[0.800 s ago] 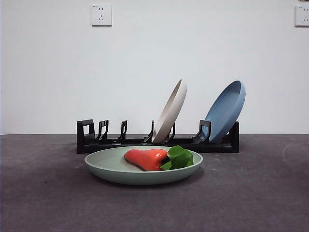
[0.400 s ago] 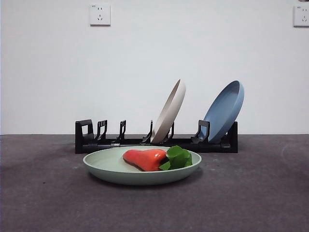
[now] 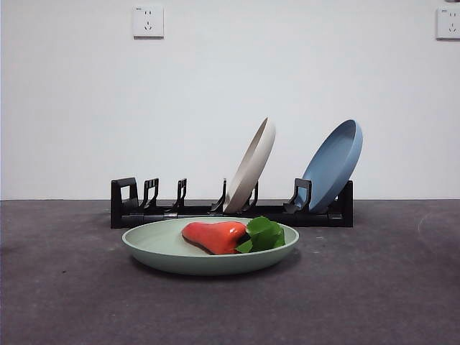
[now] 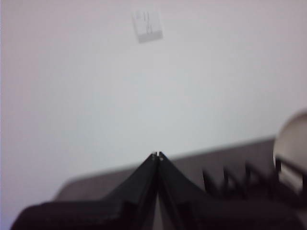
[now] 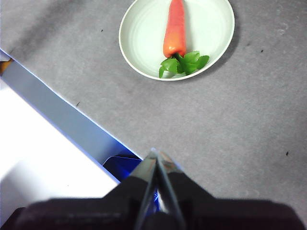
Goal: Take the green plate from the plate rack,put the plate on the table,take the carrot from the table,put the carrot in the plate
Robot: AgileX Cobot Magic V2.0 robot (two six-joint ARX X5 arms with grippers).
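Note:
The green plate (image 3: 169,251) lies flat on the table (image 3: 374,287) in front of the plate rack (image 3: 194,210). The carrot (image 3: 215,236) lies in the plate, leafy top to the right. The right wrist view shows the plate (image 5: 144,33) with the carrot (image 5: 175,28) in it from high above. My right gripper (image 5: 157,155) is shut and empty, well away from the plate. My left gripper (image 4: 157,155) is shut and empty, raised and facing the wall, with the rack (image 4: 240,179) blurred beside it. Neither arm shows in the front view.
A cream-white plate (image 3: 251,165) and a light blue plate (image 3: 334,164) stand tilted in the rack's middle and right slots; the left slots hold nothing. A white and blue edge (image 5: 53,120) lies below the right gripper. Wall sockets (image 3: 147,21) sit high on the white wall.
The things in the front view sit a few pixels further left than before, a slight shift of the view. The plate and carrot have not moved relative to the rack.

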